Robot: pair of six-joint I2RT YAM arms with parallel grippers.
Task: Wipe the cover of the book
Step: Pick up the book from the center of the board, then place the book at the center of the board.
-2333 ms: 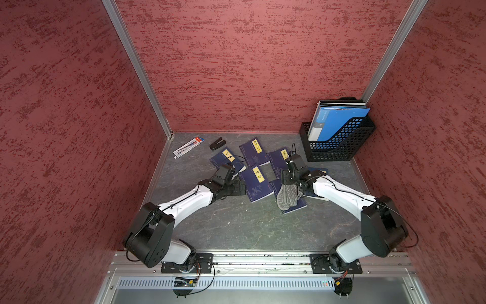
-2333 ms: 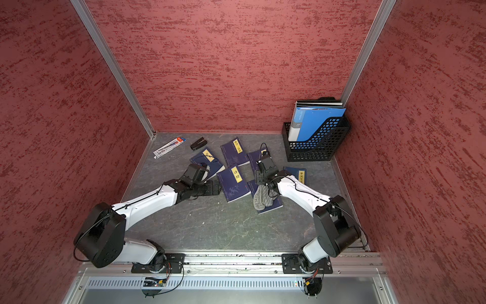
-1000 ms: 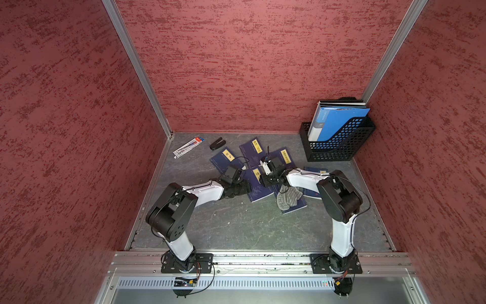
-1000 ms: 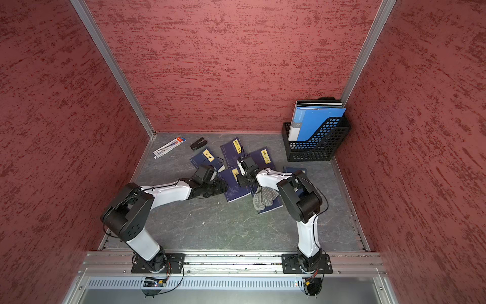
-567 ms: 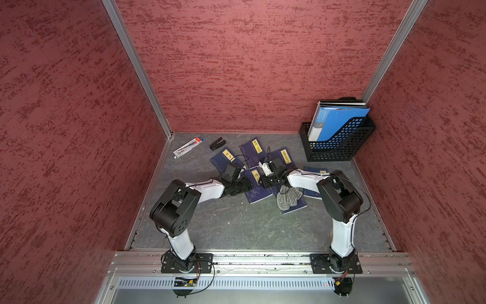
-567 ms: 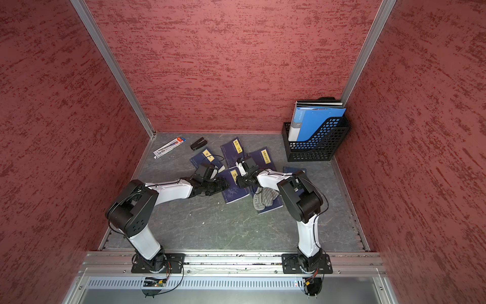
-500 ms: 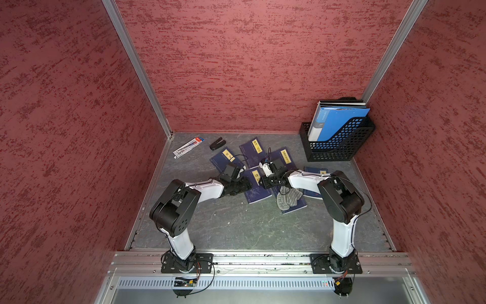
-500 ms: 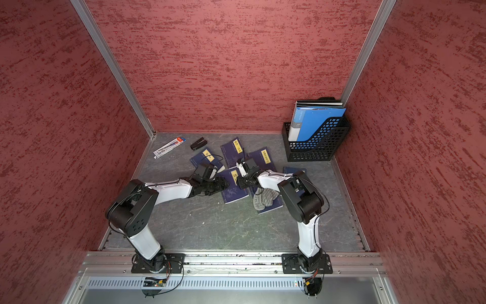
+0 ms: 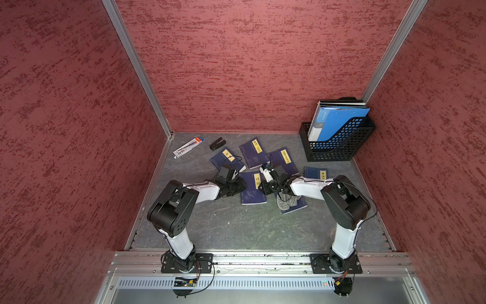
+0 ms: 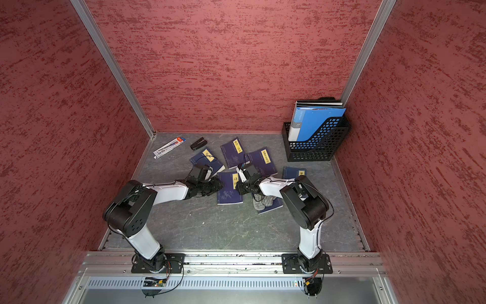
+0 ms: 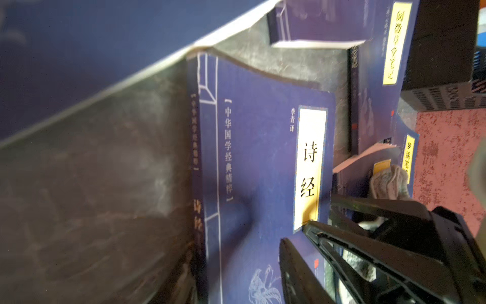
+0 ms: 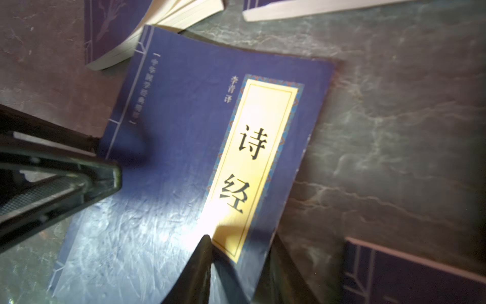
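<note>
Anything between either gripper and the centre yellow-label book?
Nothing visible. The left gripper sits at the spine edge of the book and the right gripper at its opposite edge. The grey cloth lies off to the side, not between.

A dark blue paperback book [image 9: 252,190] with a yellow title label lies cover up on the grey surface [image 9: 236,226]. The crumpled grey cloth [image 9: 287,201] rests on another blue book [image 9: 300,205] just beside it.

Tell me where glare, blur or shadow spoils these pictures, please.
Right wrist view: white glare washes out the lower part of the dark blue paperback book and its yellow title label. Left wrist view: the nearest blue book cover is out of focus; a soft shadow lies on the paperback. Both top views: even light, sharp.
</note>
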